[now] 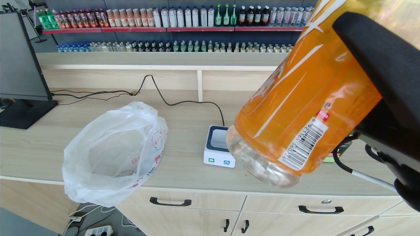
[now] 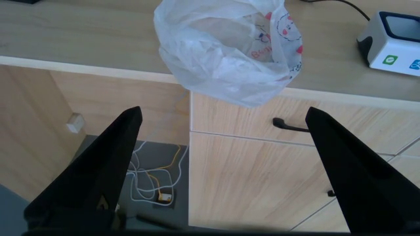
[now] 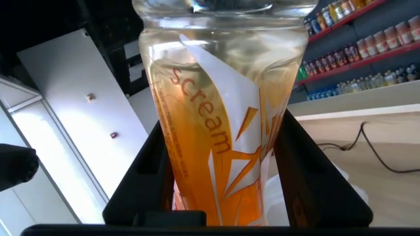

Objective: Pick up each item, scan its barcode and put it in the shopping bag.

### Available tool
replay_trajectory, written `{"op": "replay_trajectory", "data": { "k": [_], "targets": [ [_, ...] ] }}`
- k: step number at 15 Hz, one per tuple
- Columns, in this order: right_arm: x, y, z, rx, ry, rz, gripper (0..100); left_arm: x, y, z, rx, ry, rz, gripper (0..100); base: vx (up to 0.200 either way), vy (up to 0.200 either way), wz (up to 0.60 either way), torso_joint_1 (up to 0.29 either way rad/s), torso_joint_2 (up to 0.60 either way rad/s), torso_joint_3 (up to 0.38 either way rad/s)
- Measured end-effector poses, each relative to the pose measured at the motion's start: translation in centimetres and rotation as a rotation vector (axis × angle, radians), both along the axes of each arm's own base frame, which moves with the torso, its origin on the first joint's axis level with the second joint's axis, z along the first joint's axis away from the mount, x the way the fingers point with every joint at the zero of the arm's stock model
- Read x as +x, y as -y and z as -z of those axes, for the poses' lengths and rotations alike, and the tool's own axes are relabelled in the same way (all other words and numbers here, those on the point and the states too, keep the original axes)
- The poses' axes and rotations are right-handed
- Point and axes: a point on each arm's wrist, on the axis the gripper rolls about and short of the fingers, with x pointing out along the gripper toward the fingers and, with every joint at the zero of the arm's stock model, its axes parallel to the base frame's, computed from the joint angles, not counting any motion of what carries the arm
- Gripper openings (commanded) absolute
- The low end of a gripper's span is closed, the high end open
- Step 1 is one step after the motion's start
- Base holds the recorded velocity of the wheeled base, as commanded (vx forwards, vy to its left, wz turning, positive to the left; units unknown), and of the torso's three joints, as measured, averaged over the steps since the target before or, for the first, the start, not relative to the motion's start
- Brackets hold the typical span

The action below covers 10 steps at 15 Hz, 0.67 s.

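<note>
Cut off: cap end of the orange bottle (image 1: 305,98), far right.
Right gripper (image 3: 226,177): I see it pinching the bottle.
Left gripper (image 2: 220,174): spread wide, empty.

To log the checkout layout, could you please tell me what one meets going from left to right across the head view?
From the left: dark monitor → white plastic shopping bag → barcode scanner → orange drink bottle, held up close to the camera.
</note>
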Motion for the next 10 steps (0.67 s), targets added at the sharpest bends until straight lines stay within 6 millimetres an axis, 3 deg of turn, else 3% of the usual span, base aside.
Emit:
{"op": "replay_trajectory", "data": {
  "k": [10],
  "targets": [
    [0.3, -0.4, 2.4, -0.193, 0.099, 0.149, 0, 0.0, 0.0, 0.0, 0.000, 0.000, 0.000, 100, 0.000, 0.000, 0.00, 0.000, 0.00, 0.000]
  ]
}}
